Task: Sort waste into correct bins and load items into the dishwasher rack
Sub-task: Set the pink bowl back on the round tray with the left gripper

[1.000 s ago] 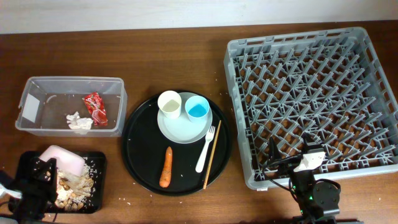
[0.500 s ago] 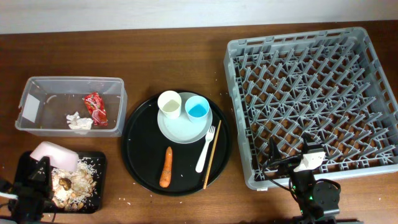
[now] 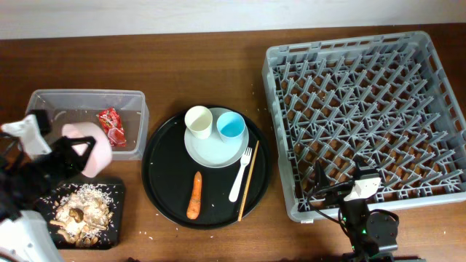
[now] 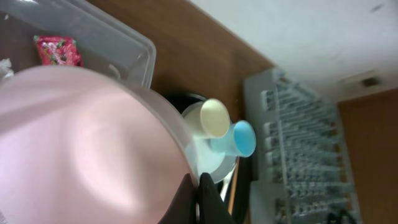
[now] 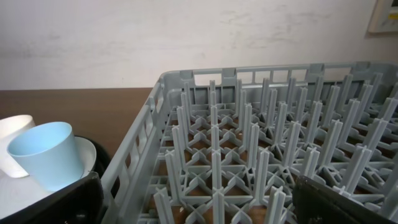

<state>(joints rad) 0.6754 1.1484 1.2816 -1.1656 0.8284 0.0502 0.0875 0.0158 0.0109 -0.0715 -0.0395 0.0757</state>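
Note:
My left gripper (image 3: 73, 154) is shut on the rim of the pinkish-white bowl (image 3: 95, 148) and holds it tilted in the air, over the near edge of the clear tub (image 3: 84, 94). In the left wrist view the bowl (image 4: 81, 143) fills much of the left half of the frame and the jaws (image 4: 196, 193) pinch its rim. The red wrapper (image 3: 111, 124) lies in the tub; the bowl hides the napkin. Brownish scraps (image 3: 80, 212) lie in the shallow black tray (image 3: 116, 191). The carrot (image 3: 194, 195), fork (image 3: 240, 175), chopstick (image 3: 247, 182), plate (image 3: 216, 151), cream cup (image 3: 198, 121) and blue cup (image 3: 231, 126) sit on the round tray. My right gripper (image 5: 199, 205) is open at the rack's (image 3: 364, 109) near left corner.
The round black tray (image 3: 164, 182) lies between the bins and the rack. Crumbs are scattered on the brown table (image 3: 218, 58) by the shallow tray. The rack's upright pegs (image 5: 249, 143) stand right in front of my right gripper.
My left gripper has lifted the bowl off the shallow black tray and carried it up and back toward the tub. The scraps stay in the tray. The right arm has not moved.

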